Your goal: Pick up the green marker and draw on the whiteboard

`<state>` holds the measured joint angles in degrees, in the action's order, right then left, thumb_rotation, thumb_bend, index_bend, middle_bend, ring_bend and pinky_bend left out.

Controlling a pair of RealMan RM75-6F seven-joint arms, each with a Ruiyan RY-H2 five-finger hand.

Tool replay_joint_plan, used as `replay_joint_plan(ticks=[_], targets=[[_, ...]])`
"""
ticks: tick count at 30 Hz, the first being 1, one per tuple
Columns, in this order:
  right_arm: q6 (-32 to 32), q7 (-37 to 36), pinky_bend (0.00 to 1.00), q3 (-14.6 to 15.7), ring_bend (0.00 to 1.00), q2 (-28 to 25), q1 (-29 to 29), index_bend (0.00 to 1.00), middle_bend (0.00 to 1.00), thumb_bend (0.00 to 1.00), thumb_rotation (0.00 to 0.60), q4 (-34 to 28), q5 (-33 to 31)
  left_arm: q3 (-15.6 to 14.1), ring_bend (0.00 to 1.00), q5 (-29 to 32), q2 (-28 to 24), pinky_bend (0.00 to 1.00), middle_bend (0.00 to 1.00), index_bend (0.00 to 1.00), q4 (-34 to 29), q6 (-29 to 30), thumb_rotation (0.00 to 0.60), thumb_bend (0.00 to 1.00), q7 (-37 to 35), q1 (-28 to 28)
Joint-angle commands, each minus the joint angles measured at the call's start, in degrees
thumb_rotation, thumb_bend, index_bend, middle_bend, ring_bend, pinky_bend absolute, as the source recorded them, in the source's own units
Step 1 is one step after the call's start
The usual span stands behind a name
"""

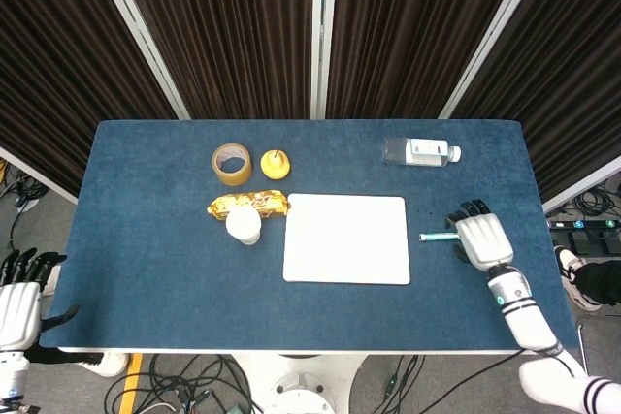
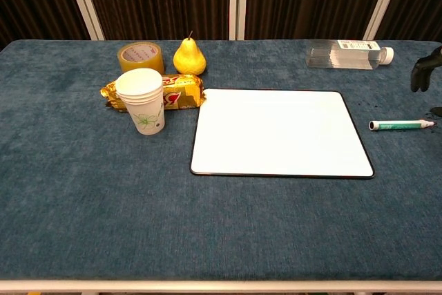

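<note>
The green marker (image 1: 434, 237) lies flat on the blue cloth just right of the whiteboard (image 1: 346, 238), its white cap pointing at the board. In the chest view the marker (image 2: 400, 125) lies alone on the cloth beside the whiteboard (image 2: 282, 131). My right hand (image 1: 478, 238) hovers over the marker's right end with fingers spread, holding nothing. Only its dark fingertips (image 2: 425, 70) enter the chest view at the right edge, clearly above the marker. My left hand (image 1: 17, 302) hangs open off the table's front left corner.
Left of the board stand stacked paper cups (image 1: 244, 227) in front of a gold snack packet (image 1: 249, 205). Behind them are a tape roll (image 1: 232, 163) and a yellow pear (image 1: 276, 163). A clear water bottle (image 1: 420, 151) lies at the back right.
</note>
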<state>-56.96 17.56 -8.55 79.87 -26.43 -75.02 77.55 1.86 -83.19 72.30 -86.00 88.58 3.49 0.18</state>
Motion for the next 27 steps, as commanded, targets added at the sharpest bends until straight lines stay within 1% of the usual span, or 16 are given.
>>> replay_joint_plan(ticks=[1, 4, 10, 22, 25, 27], targets=[[4.3, 2.7, 0.17, 0.1, 0.19, 6.1, -4.1, 0.44, 0.43, 0.19, 0.6, 7.5, -1.5, 0.0, 0.09, 0.2, 0.0, 0.07, 0.21, 0.25, 0.1, -0.1, 0.6, 0.0, -0.1, 0.1], [5.0, 2.6, 0.17, 0.6, 0.21, 8.7, -5.0, 0.45, 0.45, 0.19, 0.6, 11.3, -1.6, 0.0, 0.09, 0.4, 0.0, 0.07, 0.21, 0.25, 0.3, -0.2, 0.6, 0.0, -0.3, 0.2], [5.5, 1.1, 0.17, 1.3, 0.22, 11.3, -5.7, 0.47, 0.48, 0.19, 0.6, 15.7, -1.7, 0.1, 0.09, 0.8, 0.2, 0.07, 0.21, 0.25, 0.6, -0.7, 0.6, 0.0, -0.4, 0.2], [6.8, -0.4, 0.17, 2.5, 0.24, 13.5, -6.4, 0.48, 0.49, 0.2, 0.6, 19.3, -2.1, 0.2, 0.09, 0.8, 0.4, 0.07, 0.21, 0.25, 1.2, -0.8, 0.6, 0.0, -0.7, 0.3], [6.7, -0.6, 0.18, 2.6, 0.26, 14.0, -6.6, 0.52, 0.52, 0.23, 0.6, 20.0, -2.1, 0.2, 0.09, 0.9, 0.4, 0.07, 0.21, 0.25, 1.3, -0.9, 0.6, 0.0, -0.9, 0.4], [6.1, -1.0, 0.2, 2.5, 0.3, 14.2, -6.7, 0.58, 0.55, 0.29, 0.6, 20.1, -1.7, 0.2, 0.09, 0.9, 0.5, 0.07, 0.21, 0.25, 1.4, -0.8, 0.6, 0.0, -1.0, 0.5]])
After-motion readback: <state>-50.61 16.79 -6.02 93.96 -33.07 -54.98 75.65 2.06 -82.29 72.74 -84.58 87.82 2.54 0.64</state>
